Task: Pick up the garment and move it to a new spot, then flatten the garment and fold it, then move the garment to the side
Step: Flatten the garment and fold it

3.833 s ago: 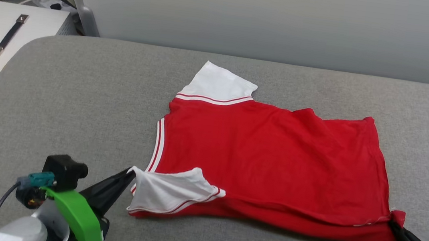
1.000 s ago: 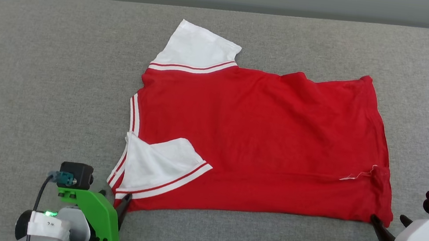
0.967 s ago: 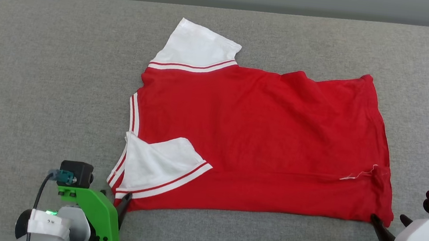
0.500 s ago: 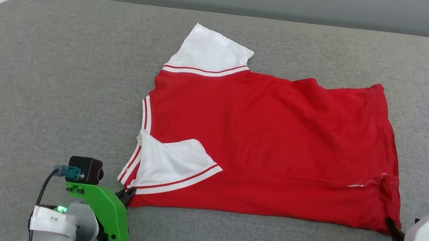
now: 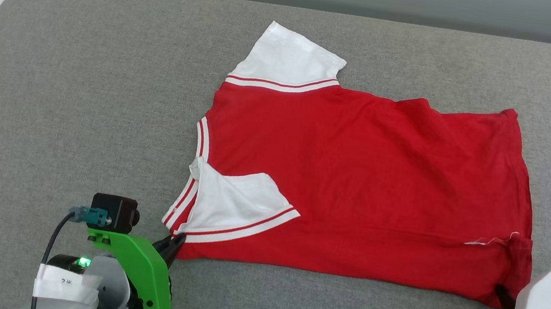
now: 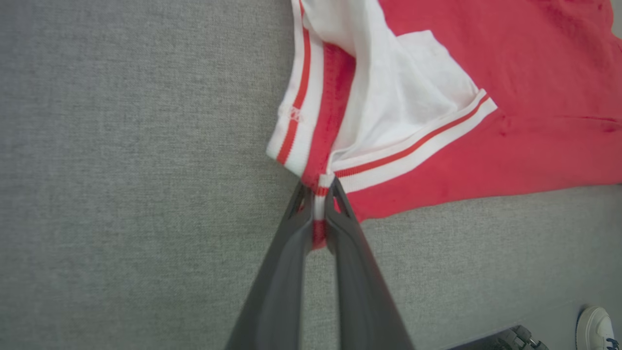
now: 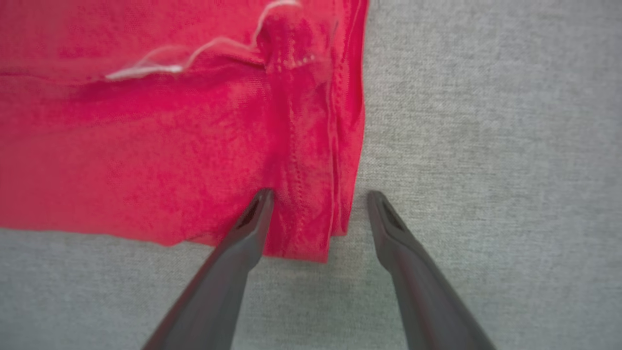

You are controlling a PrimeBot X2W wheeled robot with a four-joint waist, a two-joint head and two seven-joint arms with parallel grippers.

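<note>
ok so the red jersey shirt w/ white sleeves and striped trim (image 5: 365, 185) is lying spread out around the middle of the grey fabric-covered surface (image 5: 79, 101). Collar end is toward the robot's left, bottom hem toward its right, plain side up (no print showing, so prob face down). The far white sleeve (image 5: 291, 58) sticks out flat, but the near white sleeve (image 5: 234, 201) is flopped over onto the red body, so imo it's not properly flat yet. The left gripper (image 6: 318, 194) is pinched tight on a bit of white-and-red trim at the near shoulder corner, and the wrist cam shows the strip squeezed between both fingers. The right gripper (image 7: 320, 194) is wide open at the near hem corner (image 7: 306, 238): one tip sits over the red cloth, the other on bare grey just beside the edge, nothing clamped. My guess why: holding both near corners lets it pull the front edge taut & lift evenly, to smooth or fold. It needs the right side to close next. Risk = the hem looks bunched/doubled there, so it might catch only one layer.
</note>
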